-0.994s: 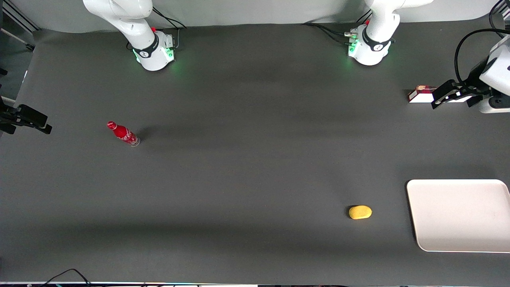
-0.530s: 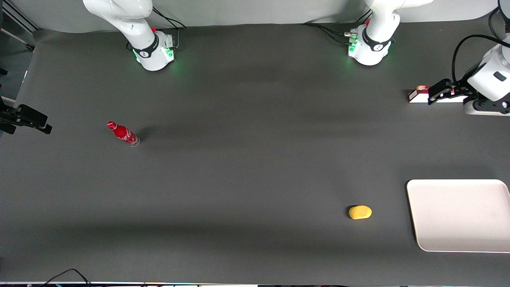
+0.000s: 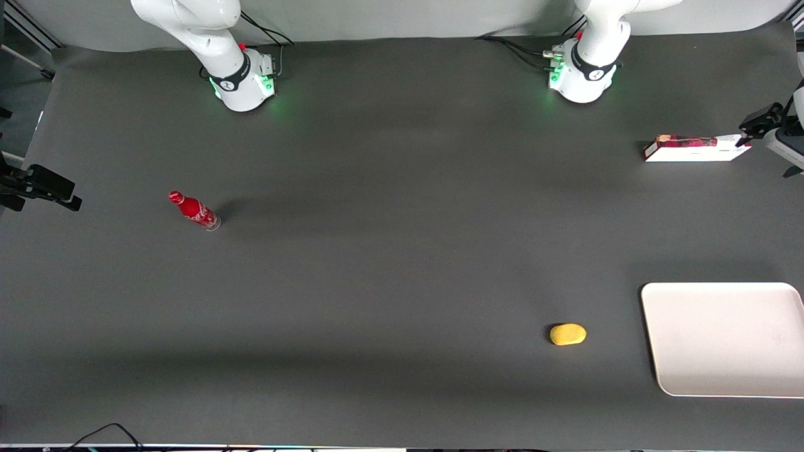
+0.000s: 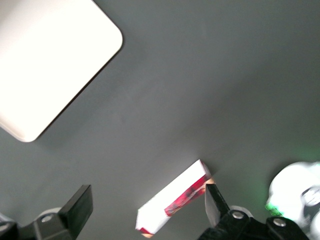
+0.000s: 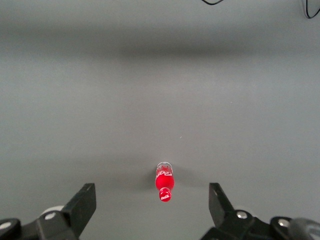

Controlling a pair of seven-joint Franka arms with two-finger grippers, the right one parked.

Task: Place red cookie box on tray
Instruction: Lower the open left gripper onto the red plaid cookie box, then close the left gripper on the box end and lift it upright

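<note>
The red cookie box is seen on the worktop, well apart from the tray. The gripper is held nearby, jaws apart. A light, crushable carton is judged; its thin faces should be pinched gently.

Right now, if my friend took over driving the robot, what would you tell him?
Gripper: open and holding nothing, up near the working arm's end of the table, right by the end of the red cookie box.
Red cookie box: standing on its long white edge on the table, not gripped.
Tray: nearer the front camera than the box, nothing on it.
Also on the table, not part of the job: a yellow lump beside the tray and a red bottle toward the parked arm's end.
Done: nothing yet.
Left: grab the box, carry it to the tray, set it down, let go.
</note>
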